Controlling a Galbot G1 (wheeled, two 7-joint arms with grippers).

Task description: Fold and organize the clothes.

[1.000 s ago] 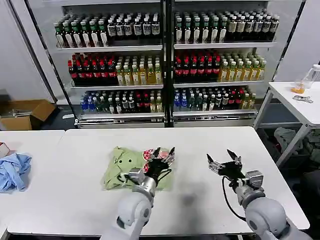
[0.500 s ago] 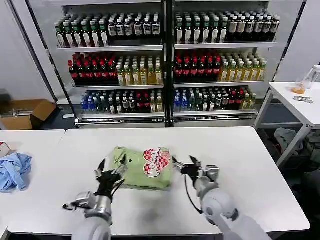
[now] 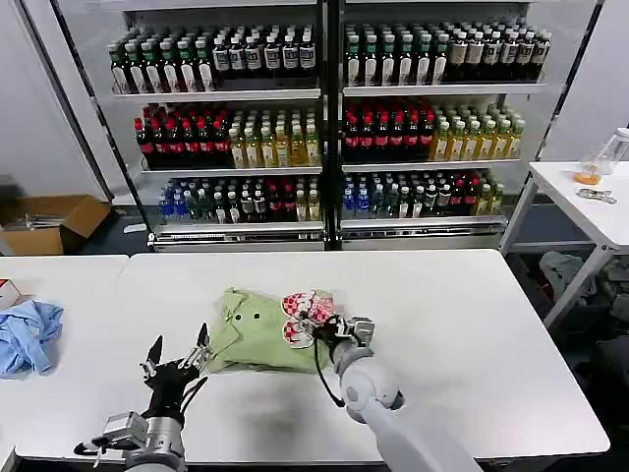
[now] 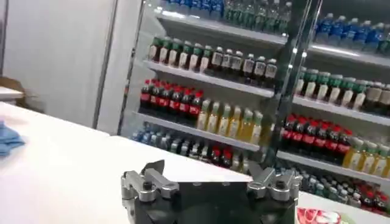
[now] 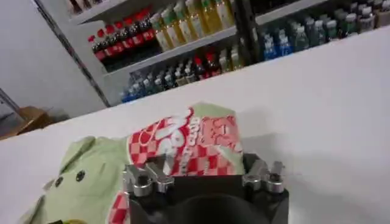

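So the soft sage-green cotton T-shirt [image 3: 263, 329] with the red and white cartoon print is lying folded in the middle of the long white table [image 3: 472, 324]. The right gripper [image 3: 329, 327] is right at its printed edge, touching the fabric; can't tell how wide its jaws are. The left gripper [image 3: 175, 362] hovers just beside the shirt's other edge, jaws spread wide, holding nothing.

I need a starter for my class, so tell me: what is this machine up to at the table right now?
A two-armed robot is folding a green T-shirt on a white table. The shirt lies folded, its red checked print facing up. The right pincer is at the shirt's printed edge; whether it grips the cloth cannot be told. The left pincer is open and holds nothing, just off the shirt's other side. A blue cloth lies apart on the next table.
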